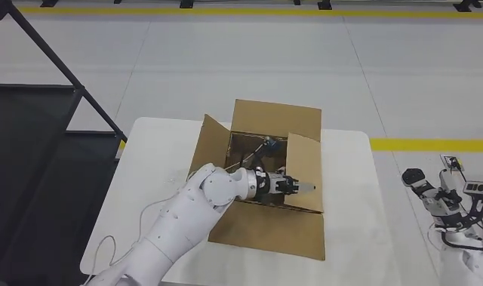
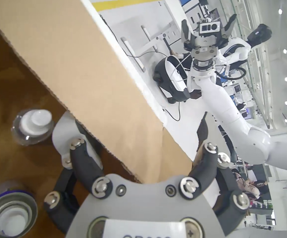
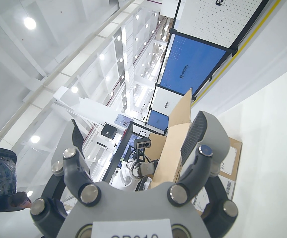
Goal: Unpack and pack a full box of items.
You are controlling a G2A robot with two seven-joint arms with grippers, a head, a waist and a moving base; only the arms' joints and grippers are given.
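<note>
Our left arm lies stretched over the box, which sits flaps-open mid tabletop; the left tool gapes wide astride the box's right flap, gripping nothing. Right of the box our right arm stands raised, right tool spread, empty. A bottle and a can stand inside the box. White printed labels mark its side

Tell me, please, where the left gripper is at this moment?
In the top view the left gripper sits over the open cardboard box at mid-table, its fingers astride the right flap, one inside near a white-capped bottle.
</note>
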